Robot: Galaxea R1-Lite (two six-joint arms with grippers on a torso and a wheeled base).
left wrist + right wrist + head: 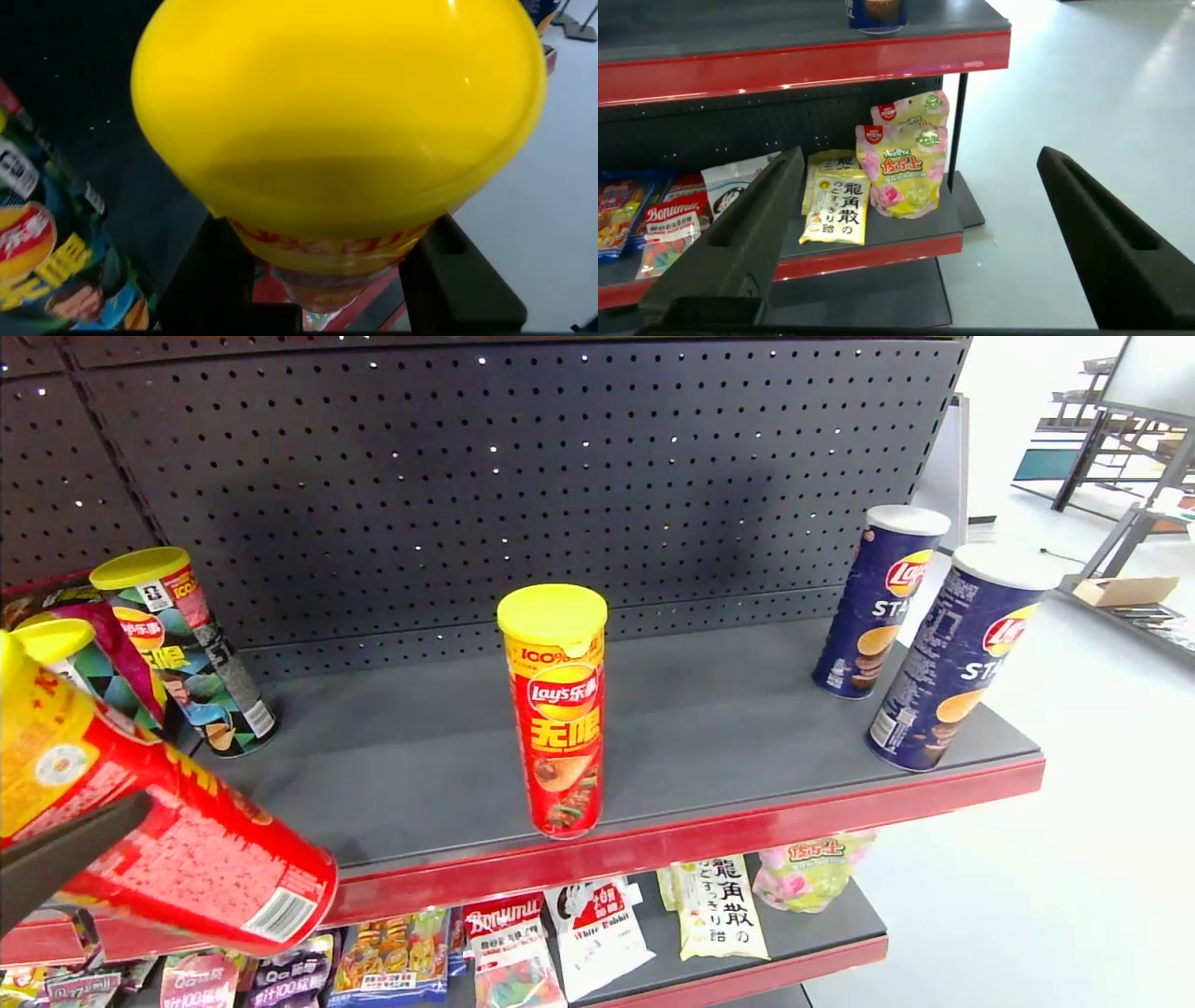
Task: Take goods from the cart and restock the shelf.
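The left gripper [332,285] clamps a tilted, yellow-lidded red chip can [177,840] at the front left edge of the upper shelf [709,831]. The right gripper [920,159] is spread wide and empty, facing the snack bags [901,163] on the lower shelf.

Two blue cans with white lids stood upright at the right end of the upper shelf [420,756], the rear blue can [882,602] near the pegboard back, the front blue can [962,658] near the red edge; two patterned cans [187,653] with yellow lids stood at the left end; on the lower shelf [822,919] lay a red bag [509,943], a white bag [597,933], a yellow-and-white bag [714,905] and, just beside it, a green-and-pink bag [810,873]; beyond, on the pale floor [1027,896], stood a black metal rack [1111,439], with a cardboard box [1125,590] close by.
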